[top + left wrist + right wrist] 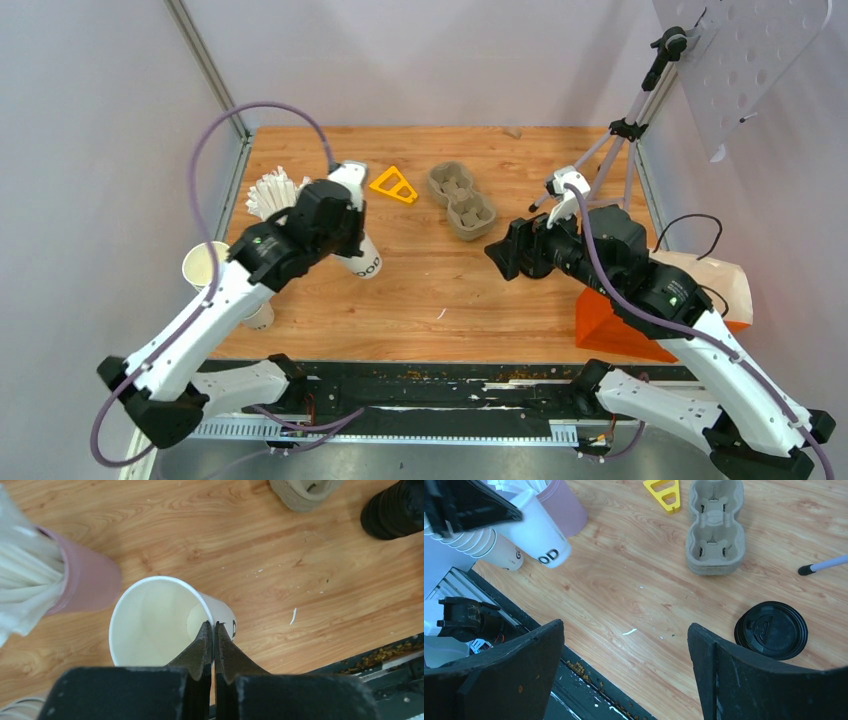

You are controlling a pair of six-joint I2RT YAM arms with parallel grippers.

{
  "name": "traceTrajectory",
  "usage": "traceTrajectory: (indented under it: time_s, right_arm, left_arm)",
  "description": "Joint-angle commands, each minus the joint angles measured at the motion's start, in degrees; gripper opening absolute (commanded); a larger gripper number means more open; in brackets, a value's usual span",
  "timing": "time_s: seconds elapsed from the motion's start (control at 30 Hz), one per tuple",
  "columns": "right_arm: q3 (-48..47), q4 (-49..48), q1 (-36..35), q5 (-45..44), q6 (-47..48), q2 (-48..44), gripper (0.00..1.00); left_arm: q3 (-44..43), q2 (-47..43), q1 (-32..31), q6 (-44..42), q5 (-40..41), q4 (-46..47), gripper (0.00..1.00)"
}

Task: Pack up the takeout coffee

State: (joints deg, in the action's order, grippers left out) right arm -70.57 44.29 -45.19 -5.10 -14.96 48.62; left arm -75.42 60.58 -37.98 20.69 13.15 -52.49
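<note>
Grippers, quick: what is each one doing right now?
Left gripper: shut, pinching the rim of the white paper cup.
Right gripper: open, holding nothing.

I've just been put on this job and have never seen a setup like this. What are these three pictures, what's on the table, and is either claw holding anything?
You are looking at two robot arms bolted at the near edge of a wooden table. The wide picture looks down from above and behind them. The other two come from a camera on each wrist, so each shows that arm's own fingers.

The left gripper is shut, pinching the rim of a lidless white paper cup. The right gripper is open and holds nothing; a black lid lies on the table just below it.

Also on the table are a pulp cup carrier, a yellow triangular piece, a pink holder full of white straws, and a stack of paper cups.
</note>
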Motion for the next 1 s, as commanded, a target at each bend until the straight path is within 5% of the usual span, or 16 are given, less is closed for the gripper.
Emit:
traceTrajectory:
  time_s: [0.0, 0.33, 0.67, 0.97]
  right_arm:
    - [-1.1, 1.0, 0.1, -2.6, -1.5, -1.7, 0.93]
    - [-1.6, 3.4, 0.1, -6.7, -0.3, -4.2, 0.94]
    - [-0.4, 2.8, 0.1, -6.7, 0.8, -4.0, 0.95]
    - [0.9, 2.6, 0.1, -6.5, 2.7, -4.0, 0.95]
  left_arm:
    - [3.6, 4.5, -7.6, 1.2, 8.5, 12.0, 0.0]
    - [15.0, 13.4, -16.1, 2.3, 18.1, 29.0, 0.0]
    - [17.7, 19.9, -21.7, 9.2, 18.3, 30.6, 0.0]
    - [14.4, 22.3, -25.7, 11.2, 16.5, 27.8, 0.17]
